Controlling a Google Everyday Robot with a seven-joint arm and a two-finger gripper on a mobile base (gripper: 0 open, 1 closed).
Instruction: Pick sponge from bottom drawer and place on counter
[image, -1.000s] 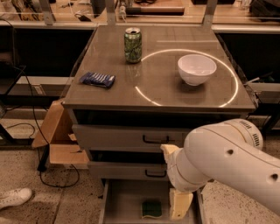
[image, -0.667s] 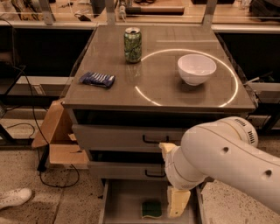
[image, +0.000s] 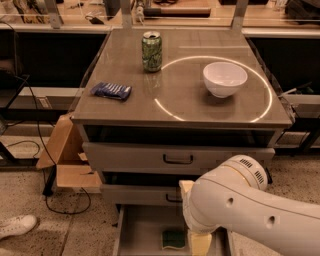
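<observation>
Since a second ago, the robot's bulky white arm (image: 250, 210) has shifted left and lower in front of the large square grey-brown glossy desk (image: 190, 95), carrying its cream-coloured hand (image: 200, 243) closer to the small rectangular sponge (image: 174, 239) with the dark green face. Nothing else has moved. The sponge lies on the floor of the shallow grey metal bottom drawer (image: 142, 230), pulled open below the desk's front, with the hand just to its right. The hand is apart, though the arm hides most of it. On the desk, a green drinks can (image: 152, 51) stands towards the back, a white bowl (image: 225, 78) sits on the right inside the thin white circle line (image: 165, 107), and a blue crinkly packet (image: 111, 90) lies near the left edge.
</observation>
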